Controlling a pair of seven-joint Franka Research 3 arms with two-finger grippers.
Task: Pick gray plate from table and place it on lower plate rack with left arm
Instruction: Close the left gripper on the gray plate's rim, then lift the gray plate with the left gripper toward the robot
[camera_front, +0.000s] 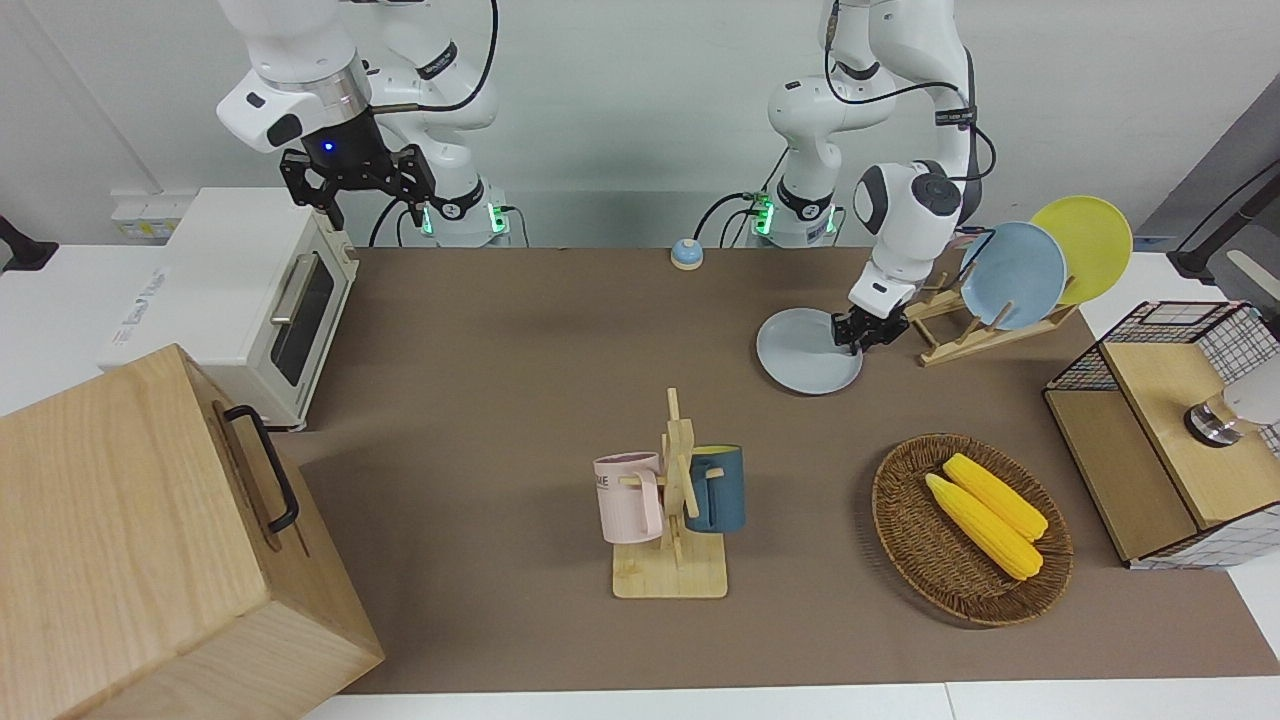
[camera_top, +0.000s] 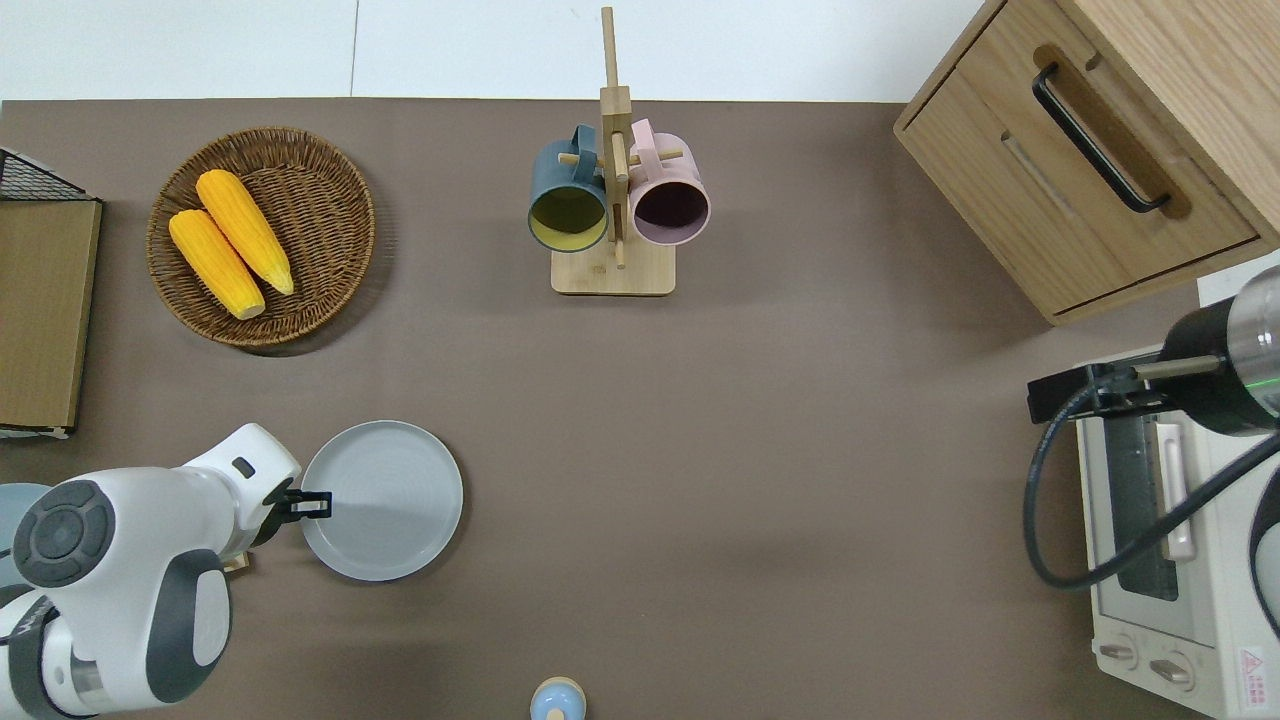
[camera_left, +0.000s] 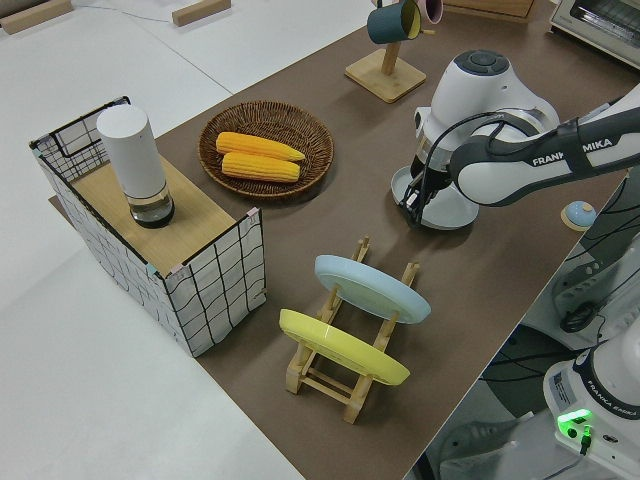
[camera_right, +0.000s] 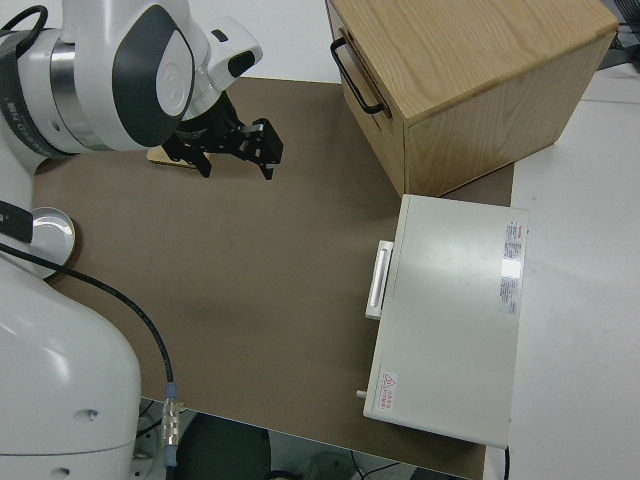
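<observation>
The gray plate is low over the brown table, near the robots. My left gripper is shut on the plate's rim at the side toward the left arm's end of the table. The light-wood plate rack stands close beside the gripper, toward that end. It holds a sky-blue plate and a yellow plate upright in its slots. My right arm is parked, its gripper open and empty.
A mug stand with a pink and a dark blue mug is mid-table. A wicker basket with two corn cobs, a wire-sided wooden box, a toaster oven, a wooden cabinet and a small blue bell are around.
</observation>
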